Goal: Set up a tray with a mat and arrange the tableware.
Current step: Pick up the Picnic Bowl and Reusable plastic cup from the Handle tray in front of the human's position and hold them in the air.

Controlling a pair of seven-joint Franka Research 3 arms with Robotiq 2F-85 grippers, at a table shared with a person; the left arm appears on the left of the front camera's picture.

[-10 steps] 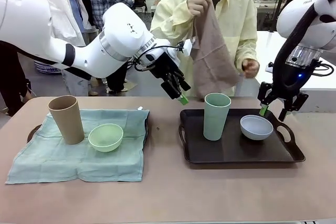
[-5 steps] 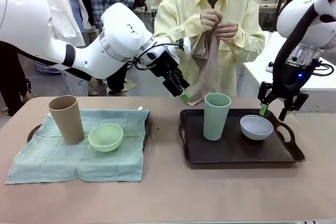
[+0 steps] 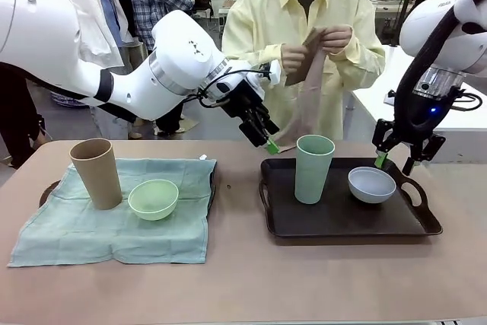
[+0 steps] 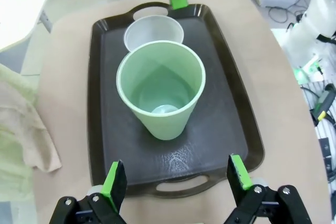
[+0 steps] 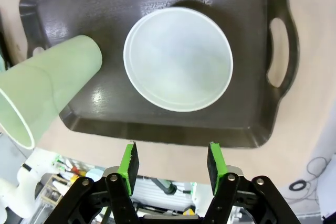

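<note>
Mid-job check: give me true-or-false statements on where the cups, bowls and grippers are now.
1. The mint green cup stands upright on the dark tray. True.
2. The pale grey-white bowl sits on the bare table. False: it is on the dark tray, beside the mint green cup.
3. The left gripper is open and holds nothing. True.
4. The right gripper is shut on the pale grey-white bowl. False: it is open, above that bowl, apart from it.
5. The tan cup lies on its side. False: it stands upright on the green cloth, beside the mint green bowl.
6. The person holds a brownish cloth in both hands. True.
</note>
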